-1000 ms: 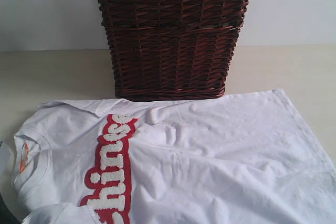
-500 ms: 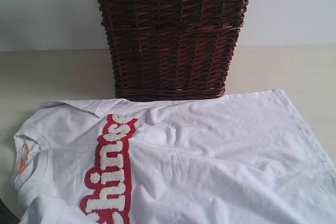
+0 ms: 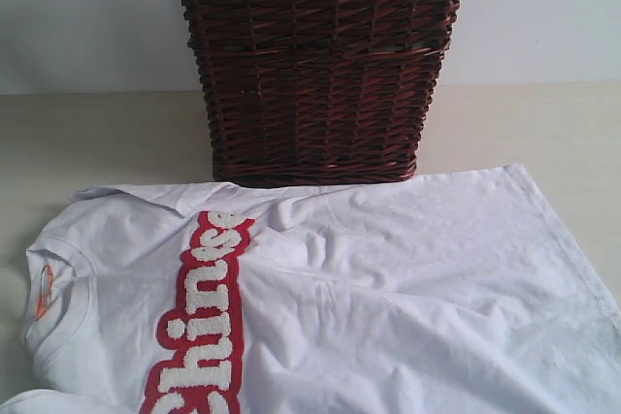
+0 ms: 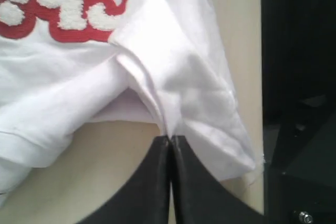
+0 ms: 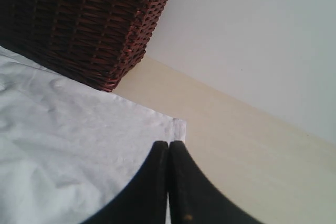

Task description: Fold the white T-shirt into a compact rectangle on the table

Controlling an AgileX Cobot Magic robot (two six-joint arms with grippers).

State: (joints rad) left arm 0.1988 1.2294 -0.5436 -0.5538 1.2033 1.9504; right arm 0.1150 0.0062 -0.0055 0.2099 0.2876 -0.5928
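Exterior: the white short-sleeved cotton T-shirt [image 3: 388,278] lies flat on the pale beige worktop [image 3: 97,138], collar left, hem right, before a dark wicker basket [image 3: 320,65]. Left wrist: left jaws pinch a bunched sleeve fold. Right wrist: right jaws closed in the air short of the far hem corner, holding nothing.

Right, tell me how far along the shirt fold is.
Done: the white T-shirt lies spread on the table, lettering up, in front of the basket; no finished fold shows. In hand: the left gripper is shut on a pinch of cloth near the lettering. The right gripper is shut, pointing towards a hem corner, with no clear hold. Left: every fold into the rectangle.
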